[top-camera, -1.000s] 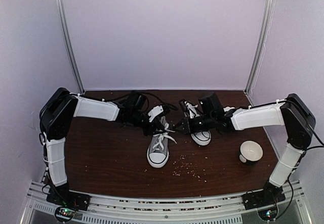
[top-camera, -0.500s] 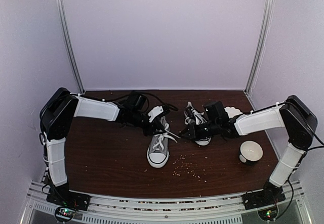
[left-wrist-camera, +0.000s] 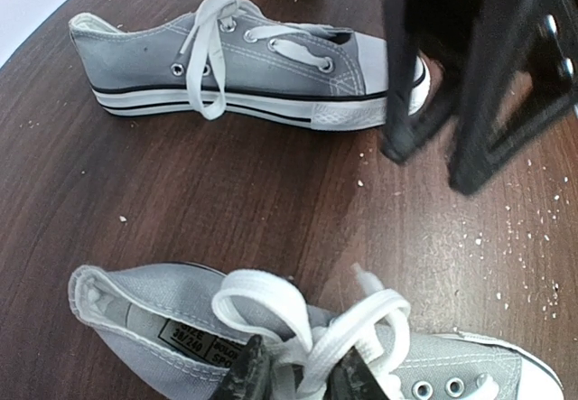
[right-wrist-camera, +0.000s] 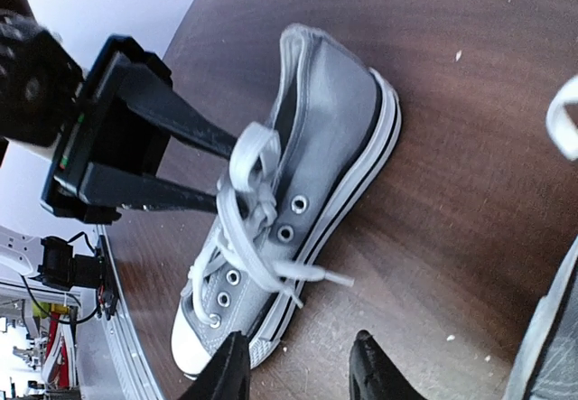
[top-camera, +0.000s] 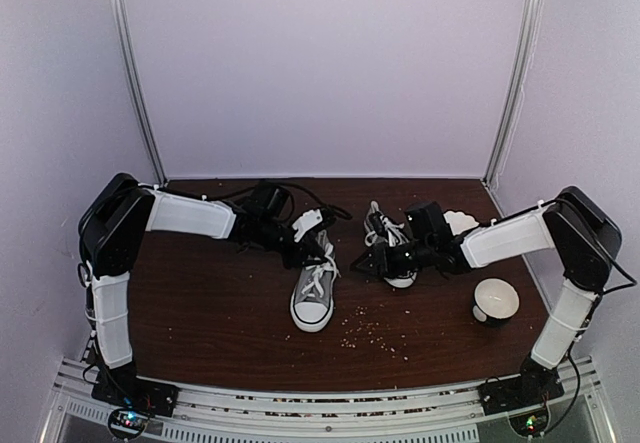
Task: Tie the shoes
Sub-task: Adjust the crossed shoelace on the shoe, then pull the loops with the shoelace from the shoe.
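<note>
The left gripper [left-wrist-camera: 301,362] has its jaws partly open around a white lace loop [left-wrist-camera: 256,285], on the grey shoe [top-camera: 313,303] lying mid-counter [top-camera: 200,303], toe toward 6 o'clock. At that shoe's 2 o'clock the right gripper [right-wrist-camera: 298,344] is hovering, jaws spread, just beside the second shoe [top-camera: 393,259].

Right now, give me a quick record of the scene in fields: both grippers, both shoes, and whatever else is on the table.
left gripper: partly open around the lace loop of the near shoe
right gripper: open, empty, between the shoes
near shoe: upright, toe toward the arm bases
far shoe: upright, lace hanging loose over its side
other: white cup on the right of the table; crumbs scattered near the front
</note>
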